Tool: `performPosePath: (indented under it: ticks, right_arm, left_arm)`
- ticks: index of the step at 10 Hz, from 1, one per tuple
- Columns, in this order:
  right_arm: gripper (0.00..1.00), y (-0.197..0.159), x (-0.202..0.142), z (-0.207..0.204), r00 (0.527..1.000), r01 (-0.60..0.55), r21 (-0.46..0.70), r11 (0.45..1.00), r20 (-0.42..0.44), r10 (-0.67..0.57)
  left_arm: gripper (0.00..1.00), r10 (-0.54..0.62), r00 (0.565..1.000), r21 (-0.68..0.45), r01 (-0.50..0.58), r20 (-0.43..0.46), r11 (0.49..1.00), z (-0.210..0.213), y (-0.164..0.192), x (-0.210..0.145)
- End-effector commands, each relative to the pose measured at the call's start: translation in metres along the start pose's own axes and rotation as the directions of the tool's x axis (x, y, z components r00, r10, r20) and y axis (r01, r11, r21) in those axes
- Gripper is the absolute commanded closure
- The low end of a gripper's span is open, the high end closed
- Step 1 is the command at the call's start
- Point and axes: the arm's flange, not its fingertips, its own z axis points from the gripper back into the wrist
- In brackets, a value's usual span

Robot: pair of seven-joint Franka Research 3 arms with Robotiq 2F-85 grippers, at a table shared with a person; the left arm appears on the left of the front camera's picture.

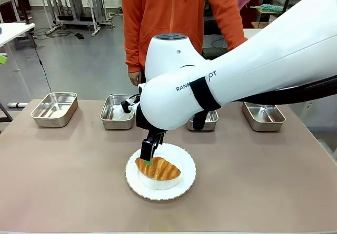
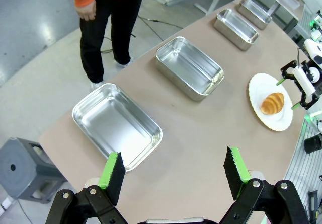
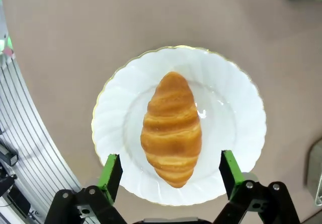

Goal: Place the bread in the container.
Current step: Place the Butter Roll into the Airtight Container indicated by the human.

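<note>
Right gripper [image 3: 169, 164] hangs wide open and empty over the croissant [image 3: 171, 128], which lies on a white plate [image 3: 236, 113]. Left gripper [image 2: 173, 157] gapes empty above the brown table [image 1: 63, 181]. Lettering on the right arm [image 1: 253, 60] reads "RANK" and "OT". Four steel pans [image 1: 54, 109] line the far edge, and a person [image 1: 174, 13] in orange stands beyond.
</note>
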Motion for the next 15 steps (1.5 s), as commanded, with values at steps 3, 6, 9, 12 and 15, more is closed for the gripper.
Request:
performPosePath:
  ticks: [3,6,9,12,15]
  right_arm:
    - [0.00,0.005,-0.008,-0.024,0.999,-0.024,-0.010,1.000,-0.031,0.024]
    - [0.00,0.002,-0.012,-0.039,0.998,-0.064,-0.020,0.998,-0.003,0.064]
    - [0.00,-0.003,-0.016,-0.053,0.997,-0.077,-0.027,0.997,-0.010,0.077]
    - [0.00,-0.005,-0.017,-0.068,0.996,-0.092,-0.023,0.995,-0.020,0.092]
    - [0.00,-0.007,-0.019,-0.074,0.994,-0.109,-0.034,0.993,-0.012,0.109]
  left_arm:
    - [0.00,-0.004,1.000,0.001,0.004,0.003,1.000,0.002,0.000,0.001]
    - [0.00,-0.004,1.000,0.001,0.004,0.003,1.000,0.002,0.000,0.001]
    - [0.00,-0.004,1.000,0.001,0.004,0.003,1.000,0.002,0.000,0.001]
    - [0.00,-0.004,1.000,0.001,0.004,0.003,1.000,0.002,0.000,0.001]
    - [0.00,-0.004,1.000,0.001,0.004,0.003,1.000,0.002,0.000,0.001]
